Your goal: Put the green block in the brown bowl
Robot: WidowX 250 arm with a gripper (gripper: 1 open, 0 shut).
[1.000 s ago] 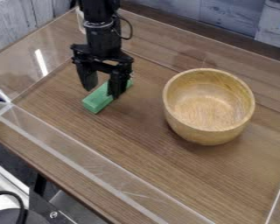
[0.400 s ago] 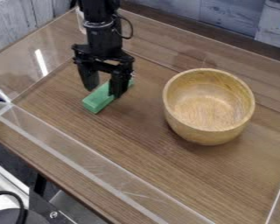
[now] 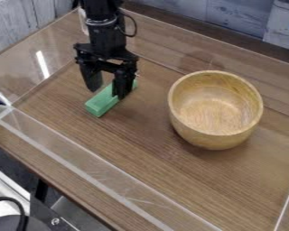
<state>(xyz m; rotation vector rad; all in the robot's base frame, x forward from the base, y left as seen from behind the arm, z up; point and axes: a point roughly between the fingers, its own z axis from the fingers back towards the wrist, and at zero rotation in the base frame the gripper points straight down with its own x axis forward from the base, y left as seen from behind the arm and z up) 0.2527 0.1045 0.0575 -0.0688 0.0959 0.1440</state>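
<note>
1. Hardly anything has moved since the earlier frame: the black gripper stays over the block, so the pick, I judge, is at its last alignment and nothing is lifted.
2. At lower left of the frame, a thin, smooth black cable makes a curve.
3. Left of the centre, the green block lies flat and slanted on the table; it is a matte, elongated bar with straight edges. Its upper part is between the fingers, which stand apart, open; contact with them is hard to judge from this view.
4. Right of the centre, the brown bowl is round and upright, of pale wood with thick walls and visible grain. Its wide mouth should receive the bar easily, once the fingers close and lift.
</note>
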